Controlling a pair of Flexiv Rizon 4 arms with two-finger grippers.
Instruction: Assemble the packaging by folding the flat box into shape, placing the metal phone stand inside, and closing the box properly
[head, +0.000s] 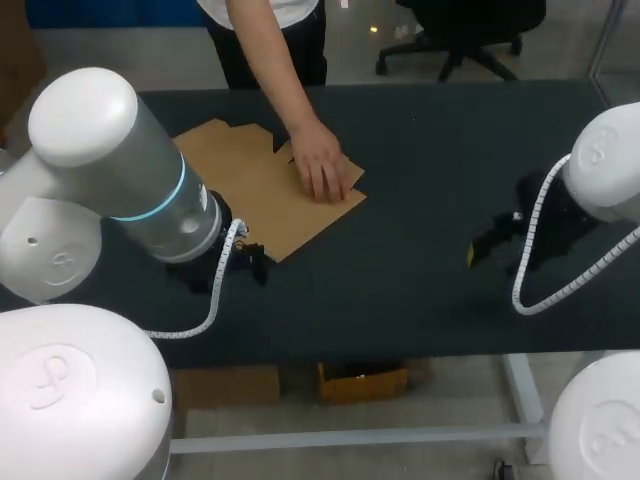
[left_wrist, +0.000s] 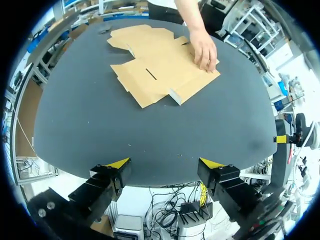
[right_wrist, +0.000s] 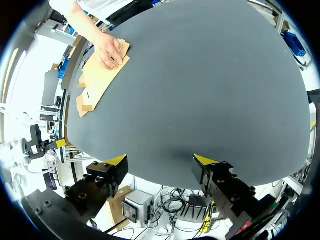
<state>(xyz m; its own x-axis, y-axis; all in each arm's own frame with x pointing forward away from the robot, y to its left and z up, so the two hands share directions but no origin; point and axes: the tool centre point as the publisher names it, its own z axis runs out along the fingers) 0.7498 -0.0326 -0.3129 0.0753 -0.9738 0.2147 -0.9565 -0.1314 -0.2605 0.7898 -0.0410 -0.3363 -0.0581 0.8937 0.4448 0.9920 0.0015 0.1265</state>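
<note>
Nothing folded yet: a person's hand (head: 322, 165) rests on the flat brown cardboard box (head: 255, 195) at ten o'clock, left gripper (left_wrist: 165, 163) and right gripper (right_wrist: 161, 160) both released.

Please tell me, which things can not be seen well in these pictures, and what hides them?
1. The metal phone stand: only in the left wrist view, small at the table's far edge, left of the box.
2. The flat box: the part under the person's hand is covered in all three views.
3. The left gripper: in the head view the left arm hides its upper part.
4. The right gripper: in the head view, dark against the table, fingers unclear.
</note>
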